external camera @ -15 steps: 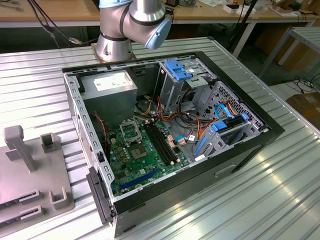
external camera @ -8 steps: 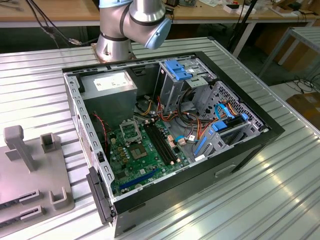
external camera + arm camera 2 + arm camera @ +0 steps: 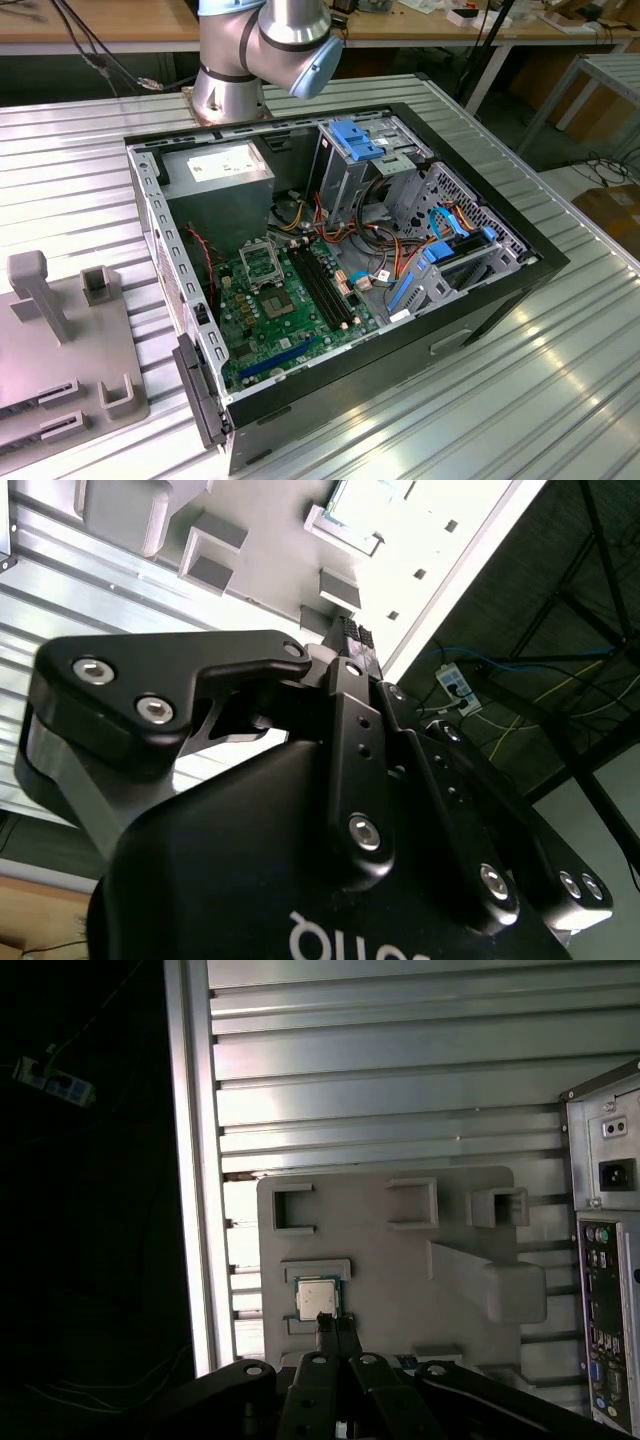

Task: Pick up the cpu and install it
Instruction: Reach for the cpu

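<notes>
At the exterior view's left, a grey fixture tray (image 3: 55,365) lies beside the open computer case (image 3: 470,335). Second wrist view: the gripper (image 3: 350,632) has its tips together, empty. First wrist view: the cpu (image 3: 318,1299) sits in a tray recess that keeps it square, near those tips.

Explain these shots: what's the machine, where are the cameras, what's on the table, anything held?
A silver-and-blue jointed robot arm stands on a ribbed metal table. The exterior view, off the arm, shows an open black computer case with a green motherboard inside and a grey plastic tray beside it. Both wrist views ride on the arm, looking along its black two-finger gripper. In the first wrist view the cpu, a small square chip with silver top and green rim, lies in a tray recess just beyond the gripper. The gripper looks shut, holding nothing.
</notes>
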Robot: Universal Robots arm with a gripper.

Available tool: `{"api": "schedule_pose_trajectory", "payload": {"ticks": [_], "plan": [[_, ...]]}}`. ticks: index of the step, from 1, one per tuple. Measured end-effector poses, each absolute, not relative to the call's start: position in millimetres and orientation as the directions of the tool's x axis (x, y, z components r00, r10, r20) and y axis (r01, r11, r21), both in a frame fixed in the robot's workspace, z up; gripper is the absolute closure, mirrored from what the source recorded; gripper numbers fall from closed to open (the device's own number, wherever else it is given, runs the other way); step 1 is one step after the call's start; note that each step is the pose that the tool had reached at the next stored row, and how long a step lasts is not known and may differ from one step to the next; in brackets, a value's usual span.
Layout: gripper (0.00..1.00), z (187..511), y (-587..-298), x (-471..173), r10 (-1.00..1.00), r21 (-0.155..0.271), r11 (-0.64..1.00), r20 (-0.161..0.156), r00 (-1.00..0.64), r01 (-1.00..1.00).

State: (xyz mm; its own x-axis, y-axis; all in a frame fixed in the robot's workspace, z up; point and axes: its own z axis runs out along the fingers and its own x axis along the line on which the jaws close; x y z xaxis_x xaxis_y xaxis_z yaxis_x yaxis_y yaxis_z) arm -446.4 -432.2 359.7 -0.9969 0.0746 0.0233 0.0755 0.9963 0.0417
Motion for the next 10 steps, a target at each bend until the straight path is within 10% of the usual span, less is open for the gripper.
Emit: {"api": "schedule_pose_trajectory", "payload": {"ticks": [10], "plan": [[0.89, 354.8, -437.8, -446.4, 0.069, 0.042, 0.997, 0.023, -0.997, 0.07]]}}
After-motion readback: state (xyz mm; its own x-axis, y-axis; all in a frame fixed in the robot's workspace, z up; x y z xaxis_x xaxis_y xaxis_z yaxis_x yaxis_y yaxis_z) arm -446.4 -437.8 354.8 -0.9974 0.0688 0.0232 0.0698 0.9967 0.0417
